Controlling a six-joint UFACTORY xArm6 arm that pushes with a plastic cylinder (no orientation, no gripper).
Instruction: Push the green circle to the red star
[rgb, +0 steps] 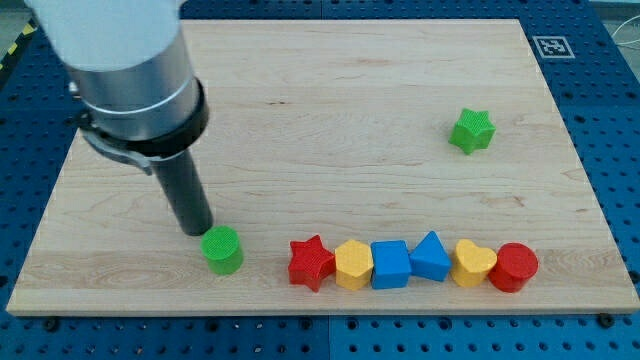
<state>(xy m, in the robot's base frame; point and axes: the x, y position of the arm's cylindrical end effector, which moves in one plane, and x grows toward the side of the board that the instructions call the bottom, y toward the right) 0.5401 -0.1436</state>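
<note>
The green circle (222, 250) is a small green cylinder near the view's bottom, left of centre. The red star (311, 262) lies a short way to its right, at the left end of a row of blocks, with a gap between them. My tip (197, 231) stands on the board just to the upper left of the green circle, very close to it or touching it. The rod rises from there toward the view's top left.
Right of the red star the row runs on: a yellow block (353, 265), a blue cube (391, 265), a blue block (431, 257), a yellow heart (473, 263), a red cylinder (514, 267). A green star (471, 130) lies at the upper right. The wooden board (330, 100) ends just below the row.
</note>
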